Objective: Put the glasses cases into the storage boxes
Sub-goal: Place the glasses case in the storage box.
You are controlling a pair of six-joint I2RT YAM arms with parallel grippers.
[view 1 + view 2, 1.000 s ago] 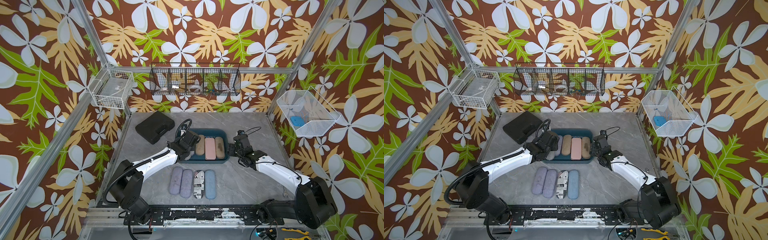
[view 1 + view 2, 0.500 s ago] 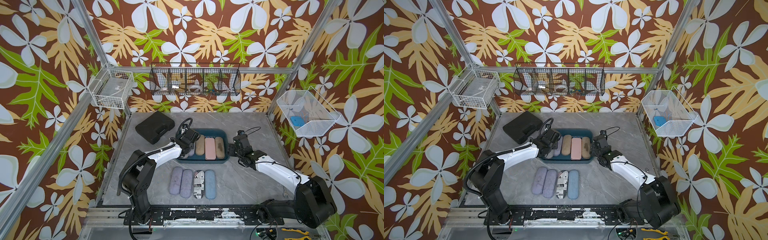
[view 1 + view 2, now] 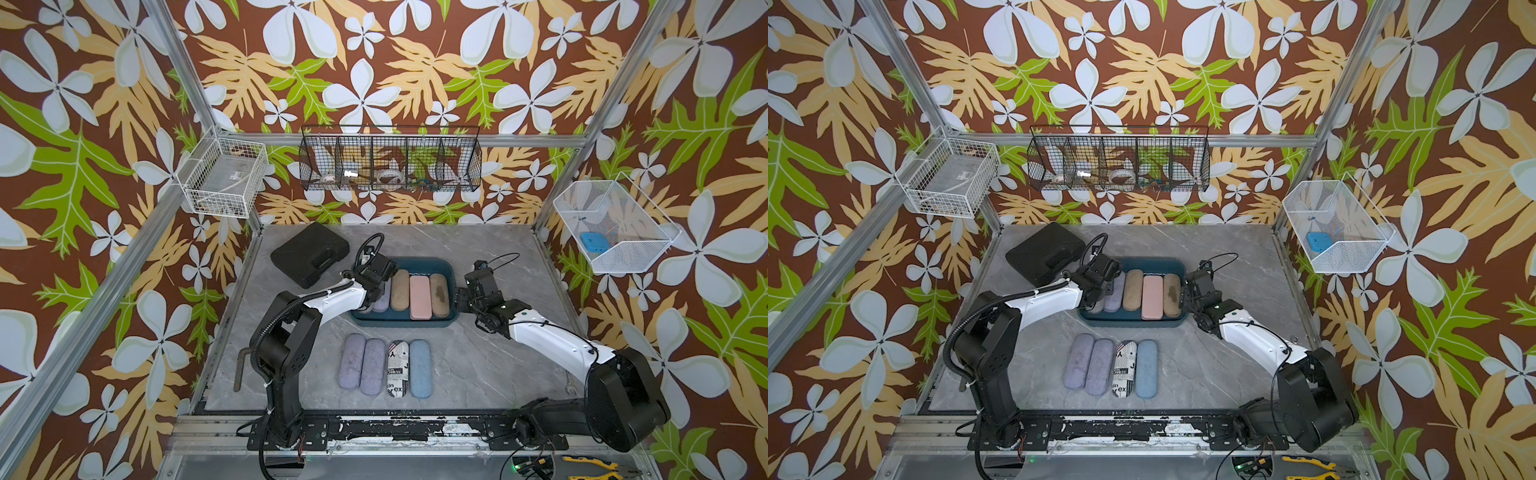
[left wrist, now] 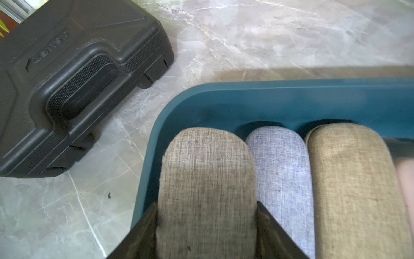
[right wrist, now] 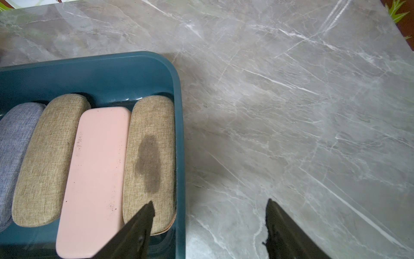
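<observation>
left hand (image 4: 206, 203): clamped on the grey fabric case (image 4: 206, 170), a finger against each long side near one end; i hold it inside the teal tub (image 4: 291, 101), at the end nearest the black moulded case (image 4: 67, 78), and i cannot tell whether it rests on the tub floor. right hand (image 5: 210, 201): jaws apart, gripping nothing; one finger hangs over the stained tan case (image 5: 150, 157), the other over bare tabletop (image 5: 291, 112), with the tub's end wall between them. tub contents, from my left hand across: grey fabric case, tub lavender case (image 4: 280, 175), plain tan case (image 3: 400, 289), pink case (image 3: 419, 297), stained tan case, all lying crosswise and packed side by side. tabletop, between the tub and my arm bases, one row of four set close side by side: outer lavender case (image 3: 351, 361), inner lavender case (image 3: 372, 366), newsprint case (image 3: 398, 369), light blue case (image 3: 419, 368); none of these is in the tub. black moulded case: flat on the tabletop, near the tub's far left corner, apart from it. walls: white wire basket (image 3: 224, 178) on my left, black wire basket (image 3: 390, 160) at the back, white mesh basket (image 3: 615, 226) on my right with a small blue item (image 3: 593, 243) in it.
</observation>
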